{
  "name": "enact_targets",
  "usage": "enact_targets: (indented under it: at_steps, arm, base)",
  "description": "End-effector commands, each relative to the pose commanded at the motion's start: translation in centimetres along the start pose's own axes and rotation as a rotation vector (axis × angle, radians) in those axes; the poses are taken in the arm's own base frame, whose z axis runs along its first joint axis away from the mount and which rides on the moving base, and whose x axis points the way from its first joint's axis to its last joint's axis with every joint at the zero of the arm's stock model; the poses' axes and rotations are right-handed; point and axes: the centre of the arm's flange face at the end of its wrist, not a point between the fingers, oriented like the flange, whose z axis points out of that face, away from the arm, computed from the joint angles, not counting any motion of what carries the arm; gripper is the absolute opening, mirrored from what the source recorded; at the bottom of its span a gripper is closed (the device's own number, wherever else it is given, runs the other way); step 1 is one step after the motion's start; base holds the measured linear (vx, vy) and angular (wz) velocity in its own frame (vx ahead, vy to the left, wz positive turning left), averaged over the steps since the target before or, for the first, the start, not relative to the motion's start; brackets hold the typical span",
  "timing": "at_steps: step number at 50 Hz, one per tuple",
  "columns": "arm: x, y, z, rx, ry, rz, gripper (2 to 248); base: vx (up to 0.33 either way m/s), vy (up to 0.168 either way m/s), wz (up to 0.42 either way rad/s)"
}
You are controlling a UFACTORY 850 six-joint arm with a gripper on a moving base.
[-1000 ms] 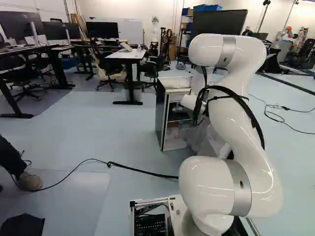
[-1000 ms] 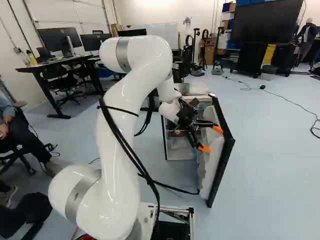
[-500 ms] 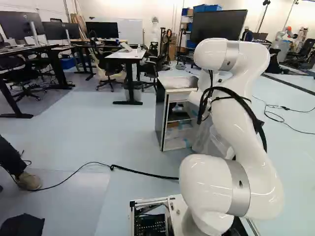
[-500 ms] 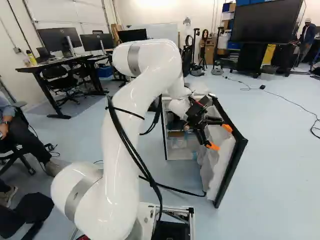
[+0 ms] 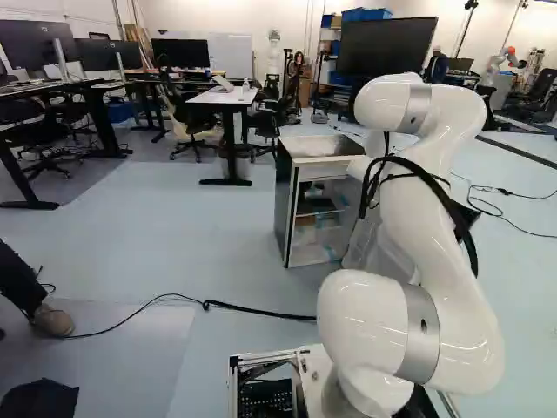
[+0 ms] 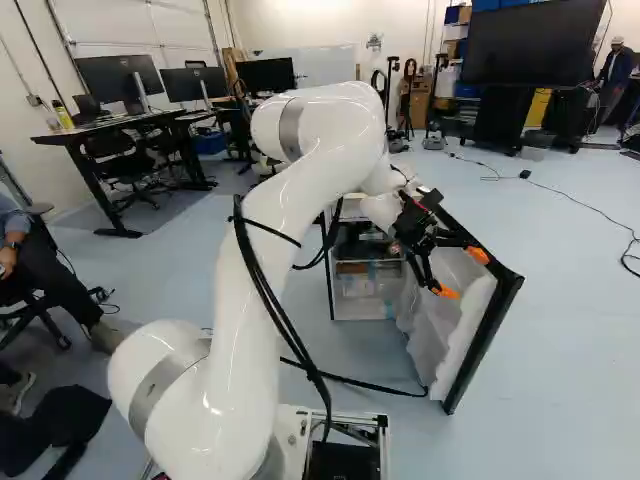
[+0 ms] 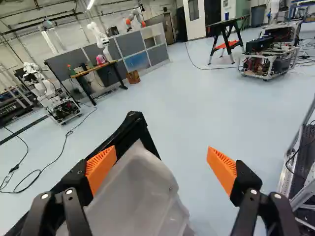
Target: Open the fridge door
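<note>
Left base view: fridge point(image 5: 322, 148) just beyond the arm point(image 5: 409, 222). Right base view: door point(image 6: 462, 322) standing open, gripper point(image 6: 462, 274) on its inner side, near the top — outward pressure should swing it wider. Wrist view: fingers point(image 7: 221, 167) spread wide, gripping nothing — the door's corner closer to one finger.

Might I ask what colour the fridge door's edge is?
The door's edge is black, clearest in the right base view.
</note>
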Motion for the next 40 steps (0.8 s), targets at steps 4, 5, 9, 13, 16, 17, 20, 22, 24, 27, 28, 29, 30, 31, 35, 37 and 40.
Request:
enact_targets:
  at_steps: [4, 5, 9, 13, 16, 17, 20, 22, 24, 27, 28, 29, 30, 31, 35, 37, 40]
  arm:
    - [0.1, -0.8, 0.7, -0.012, 0.000, 0.015, 247]
    - [0.1, -1.0, 0.9, -0.015, 0.001, 0.019, 247]
    - [0.1, -1.5, 1.5, -0.024, 0.002, 0.029, 247]
    - [0.2, -1.6, 1.8, -0.029, 0.003, 0.033, 247]
    - [0.3, -1.5, 1.9, -0.031, 0.004, 0.030, 247]
    - [0.3, -1.4, 1.9, -0.031, 0.005, 0.028, 247]
    - [0.3, -0.9, 1.9, -0.030, 0.007, 0.019, 247]
    - [0.4, -0.5, 1.8, -0.028, 0.008, 0.011, 247]
    - [0.4, -0.1, 1.7, -0.026, 0.010, 0.002, 247]
    - [0.5, 0.6, 1.5, -0.022, 0.012, -0.011, 247]
    - [0.5, 0.8, 1.4, -0.020, 0.013, -0.016, 247]
    - [0.5, 1.1, 1.3, -0.018, 0.013, -0.020, 247]
    - [0.5, 1.3, 1.2, -0.015, 0.014, -0.025, 247]
    - [0.5, 1.5, 1.1, -0.012, 0.015, -0.030, 247]
    - [0.6, 2.4, 0.8, 0.007, 0.019, -0.050, 247]
    - [0.6, 2.8, 0.5, 0.019, 0.021, -0.060, 247]
    - [0.7, 3.4, 0.2, 0.040, 0.025, -0.076, 247]
  base:
    - [0.000, 0.000, 0.000]
    - [0.000, 0.000, 0.000]
    - [0.000, 0.000, 0.000]
    - [0.000, 0.000, 0.000]
    - [0.000, 0.000, 0.000]
    - [0.000, 0.000, 0.000]
    - [0.000, 0.000, 0.000]
    - [0.000, 0.000, 0.000]
    - [0.000, 0.000, 0.000]
    - [0.000, 0.000, 0.000]
    - [0.000, 0.000, 0.000]
    - [0.000, 0.000, 0.000]
    - [0.000, 0.000, 0.000]
    - [0.000, 0.000, 0.000]
    - [0.000, 0.000, 0.000]
    - [0.000, 0.000, 0.000]
    - [0.000, 0.000, 0.000]
